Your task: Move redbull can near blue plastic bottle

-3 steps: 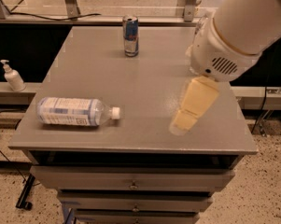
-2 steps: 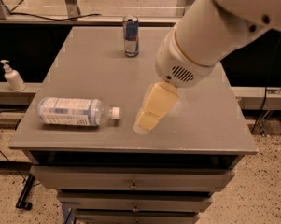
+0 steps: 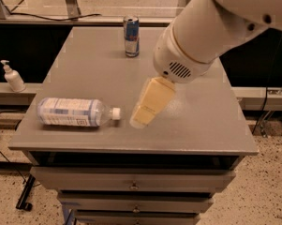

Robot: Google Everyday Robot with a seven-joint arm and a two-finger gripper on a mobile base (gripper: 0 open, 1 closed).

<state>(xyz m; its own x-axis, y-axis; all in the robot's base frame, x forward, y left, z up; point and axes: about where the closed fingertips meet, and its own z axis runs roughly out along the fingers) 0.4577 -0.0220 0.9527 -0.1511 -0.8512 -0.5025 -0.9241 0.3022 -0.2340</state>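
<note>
The redbull can (image 3: 131,36) stands upright near the far edge of the grey table (image 3: 84,69). The blue plastic bottle (image 3: 75,112) lies on its side near the front left edge, its white cap pointing right. My gripper (image 3: 151,103) hangs from the big white arm above the middle of the table, just right of the bottle's cap and well in front of the can. It holds nothing that I can see.
A small white pump bottle (image 3: 12,77) stands on a ledge left of the table. Drawers (image 3: 131,184) sit below the table front. A dark gap and a rail lie behind the table.
The arm and gripper have swung left, from the table's right side to its middle. The can and bottle have not moved.
</note>
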